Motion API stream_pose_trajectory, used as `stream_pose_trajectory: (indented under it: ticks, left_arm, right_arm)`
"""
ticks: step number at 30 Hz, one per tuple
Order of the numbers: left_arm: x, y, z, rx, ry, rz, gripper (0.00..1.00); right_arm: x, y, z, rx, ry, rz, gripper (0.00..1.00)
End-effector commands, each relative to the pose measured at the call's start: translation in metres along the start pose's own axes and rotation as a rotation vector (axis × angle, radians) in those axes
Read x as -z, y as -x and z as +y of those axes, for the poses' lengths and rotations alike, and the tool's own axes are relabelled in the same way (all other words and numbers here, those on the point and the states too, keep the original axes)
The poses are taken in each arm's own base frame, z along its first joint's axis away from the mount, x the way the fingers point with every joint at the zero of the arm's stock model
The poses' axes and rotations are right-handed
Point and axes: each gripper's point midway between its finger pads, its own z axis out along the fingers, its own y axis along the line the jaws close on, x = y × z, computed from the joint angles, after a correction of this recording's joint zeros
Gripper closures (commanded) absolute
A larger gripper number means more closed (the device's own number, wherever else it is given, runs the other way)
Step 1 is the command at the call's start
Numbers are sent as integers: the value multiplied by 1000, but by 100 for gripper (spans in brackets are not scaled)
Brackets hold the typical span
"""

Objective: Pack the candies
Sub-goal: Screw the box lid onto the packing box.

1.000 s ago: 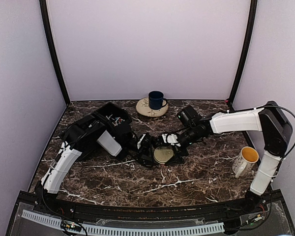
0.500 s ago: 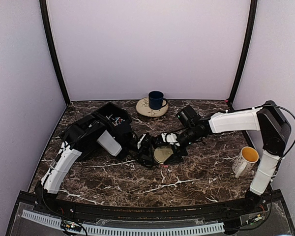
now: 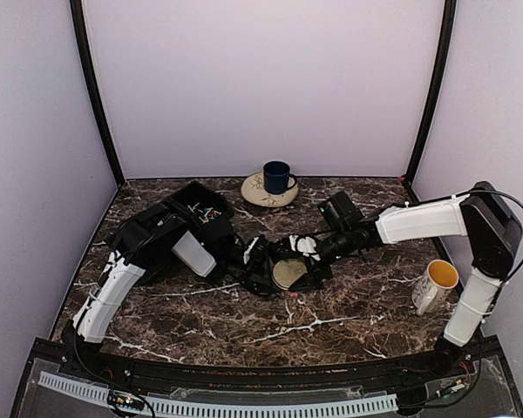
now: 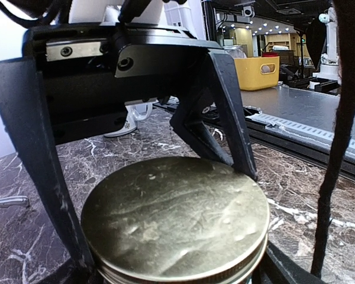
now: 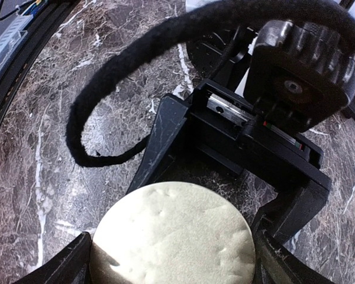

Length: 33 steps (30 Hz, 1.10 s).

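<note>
Candies (image 3: 211, 212) are seen only as tiny coloured specks inside the black tray (image 3: 194, 189). The tray is set on the marble worktop (image 3: 357, 305) at the left, partly hidden behind the left arm. Their kinds cannot be told apart at this size.

They are found well apart from both grippers, to the left of them and farther from the arms' bases. Both grippers are gathered at the gold lid (image 3: 289, 273) near the middle of the worktop. The left gripper (image 3: 270, 271) is stretched in from the left and is closed on the lid's sides, its fingers (image 5: 157, 142) held wide by the broad round shape. The right gripper (image 3: 305, 259) is stretched in from the far right, facing the left one. Its fingers (image 4: 228, 112) are set astride the same lid, right at the rim, but it cannot be told whether they are pressed against it.

At the back edge a blue cup (image 3: 276, 177) is stood on a patterned plate (image 3: 254, 193). A white mug (image 3: 436, 284) is placed at the right, beside the right arm.
</note>
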Motion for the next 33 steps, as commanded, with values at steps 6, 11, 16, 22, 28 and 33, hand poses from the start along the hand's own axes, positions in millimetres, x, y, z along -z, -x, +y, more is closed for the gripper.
stream_pose_trajectory:
  ticks: [6,11,16,22,28,33]
  left_arm:
    - [12,-112,-30,422,117,76,33]
    - [14,-112,-27,419,138,80,33]
    - [15,-113,-25,419,161,89,33]
    - [17,-116,-21,416,195,101,34]
    - [19,-117,-18,417,216,106,34]
    - [19,-117,-17,417,219,108,34]
  right_arm:
    - [11,-9,-17,-169,-249,-49,14]
    - [12,-15,-24,-251,-327,-45,14]
    - [9,-18,-27,-318,-401,-33,13]
    - [8,-28,-36,-431,-548,11,13]
    - [11,-34,-40,-520,-672,33,10]
    - [14,-29,-39,-544,-675,21,6]
